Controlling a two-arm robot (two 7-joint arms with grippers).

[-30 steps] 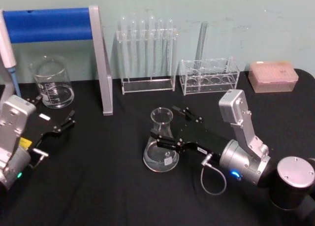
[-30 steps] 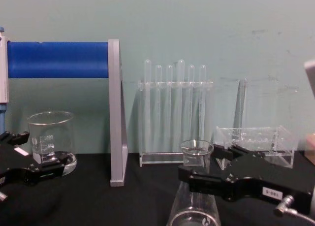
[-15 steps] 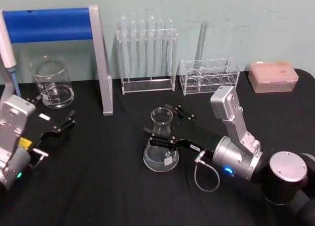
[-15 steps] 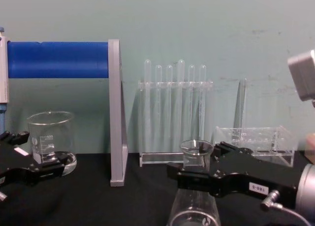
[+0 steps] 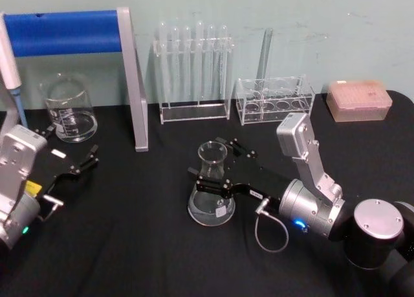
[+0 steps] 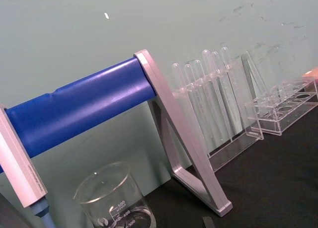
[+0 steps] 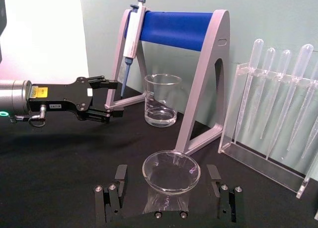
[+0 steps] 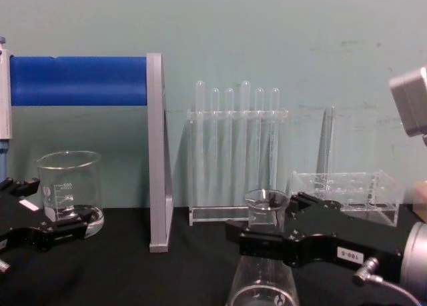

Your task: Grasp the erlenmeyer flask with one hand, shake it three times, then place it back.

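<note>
While the erlenmeyer flask (image 5: 211, 195) stood upright on the black table (image 5: 142, 245), about mid-table and in front of the test tube rack (image 5: 194, 70), the right gripper (image 5: 206, 157) was at its neck, arm extended from the robot's right. Its fingers (image 5: 212, 185) were spread, one on each side of the neck, with the flask between them. Right wrist view: both fingers (image 7: 119, 181) flanked the flask (image 7: 171, 173) with a visible gap to the glass on either side, so not clamped and not touching. Chest view: the gripper (image 8: 263, 216) was level with the flask's (image 8: 265, 206) neck, just under the flared rim. The near finger crossed in front of the glass and the far finger was behind it. A white numbered label (image 8: 348, 256) was on the gripper body, and the silver wrist (image 5: 310, 209) was behind it. The flask base sat flat on the table, not tilted.

The left gripper (image 5: 70, 145) sat parked at the table's left side, jaws apart, near the glass beaker (image 5: 68, 109) but not touching it. The beaker stood by the blue-barred pipette stand (image 5: 65, 32), with a pipette (image 5: 11, 70) hanging at the stand's left end. Behind the flask to the right was a second clear rack (image 5: 275, 99) holding one tall tube. A pink tip box (image 5: 359, 99) was at the far right. All of these were well apart from the flask.
</note>
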